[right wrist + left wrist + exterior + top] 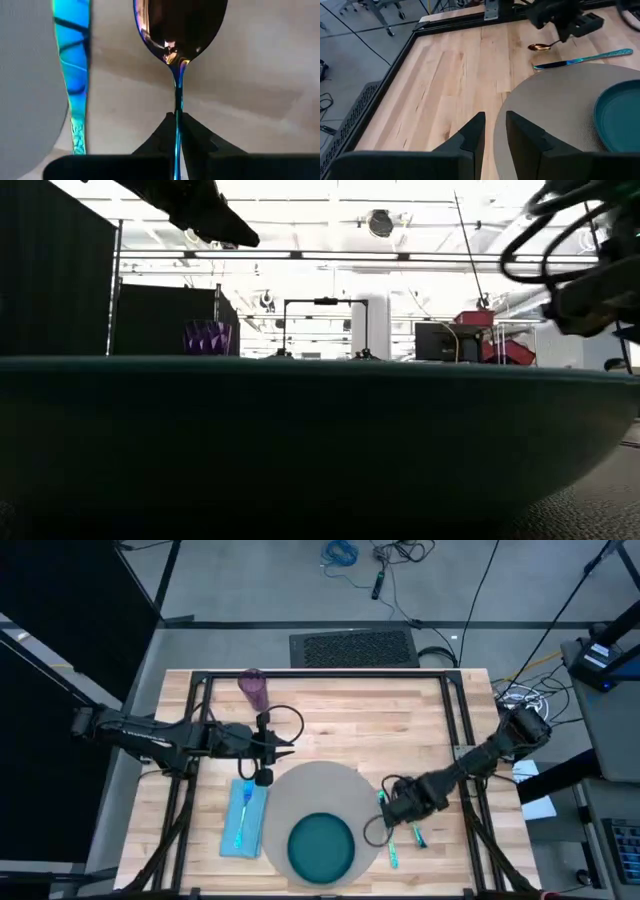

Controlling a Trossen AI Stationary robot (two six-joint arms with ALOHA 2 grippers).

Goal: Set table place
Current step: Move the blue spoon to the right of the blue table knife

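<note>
A round grey-beige mat lies near the table's front edge and carries a teal plate. Left of the mat, a light-blue napkin bears a teal fork. A knife lies along the mat's right rim. My right gripper is beside the knife, shut on a spoon. My left gripper hovers over the mat's far-left rim, fingers slightly open with nothing between them. A purple cup stands upright at the far left. My right gripper pinches the spoon's thin neck, just behind the bowl, between its two fingertips. The fingers lie along the handle, and the bowl sticks out ahead of them, low over the wood. I cannot tell whether the bowl touches the table.
The table's black frame runs along the far edge, with rails crossing both sides. Bare wood lies between the cup and the mat. In the low view the plate's dark wall fills the foreground.
</note>
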